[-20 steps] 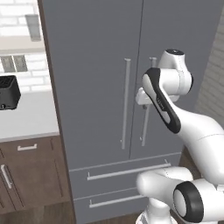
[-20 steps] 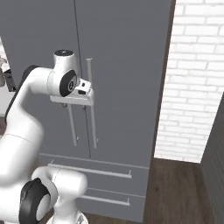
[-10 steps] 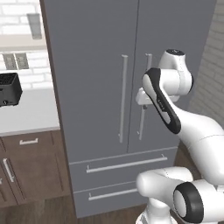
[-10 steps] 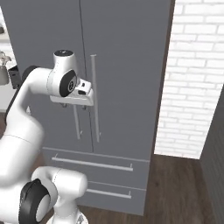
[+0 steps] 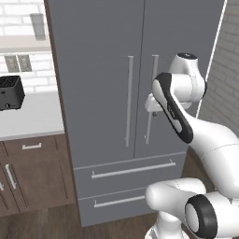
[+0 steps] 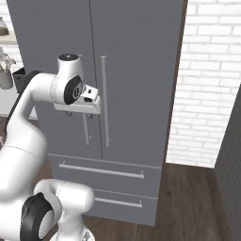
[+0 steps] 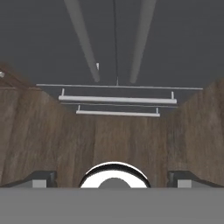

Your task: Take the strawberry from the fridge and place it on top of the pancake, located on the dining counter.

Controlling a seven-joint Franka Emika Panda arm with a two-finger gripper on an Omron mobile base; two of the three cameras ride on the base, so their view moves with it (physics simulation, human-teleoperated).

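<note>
A tall matte grey French-door fridge point(image 5: 116, 93) stands shut, its two long vertical bar handles point(image 6: 104, 101) side by side above two lower drawers point(image 5: 130, 170), while the white arm's two-finger gripper point(image 7: 112, 177), jaws spread wide and empty, points down just before the doors; the strawberry's place cannot be told.

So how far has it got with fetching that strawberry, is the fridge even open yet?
Nothing looks done yet. The fridge has both doors and both drawers shut, so the fruit inside is hidden. In hand: the arm is raised in front of the doors, with the open, empty gripper pointing down at the floor beside the door handles. Left: open a door, pick the strawberry, carry it to the pancake.
</note>
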